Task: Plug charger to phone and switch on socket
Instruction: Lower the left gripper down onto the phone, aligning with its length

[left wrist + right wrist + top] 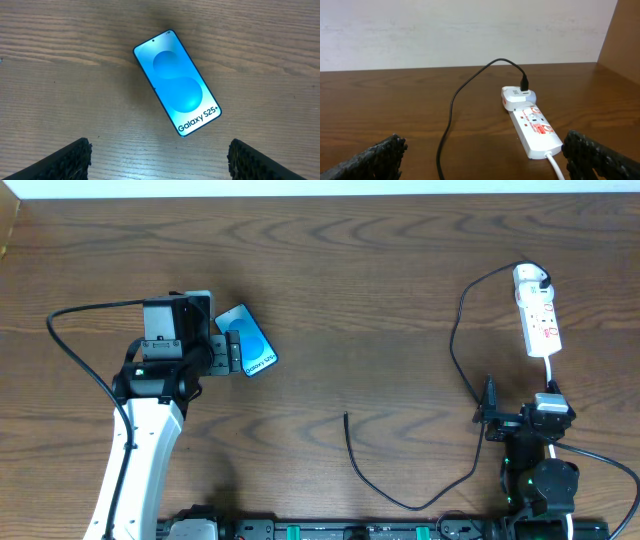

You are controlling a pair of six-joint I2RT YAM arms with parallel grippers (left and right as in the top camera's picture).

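Looking from above, we see the left gripper (226, 352) hanging just beside the phone (252, 343), with its fingers spread wide and nothing between them. We think it waits there to take or steady the phone. The right gripper (489, 410) is also spread and empty, near the socket (540, 320) on the right side of the table (350, 270), probably because the switch is its work.

The charger (453, 345) has its white adapter (530, 277) already seated in the far end of the socket. Its tip (346, 418) lies free on the wood, well apart from the phone.

Only the overhead view shows this loose tip. The left wrist view adds that the phone (177, 82) lies face up and diagonal, not touching the fingers. The right wrist view shows the cable entering the adapter (517, 97) and the red marks on the socket (535, 130), but we cannot tell if the switch is on.
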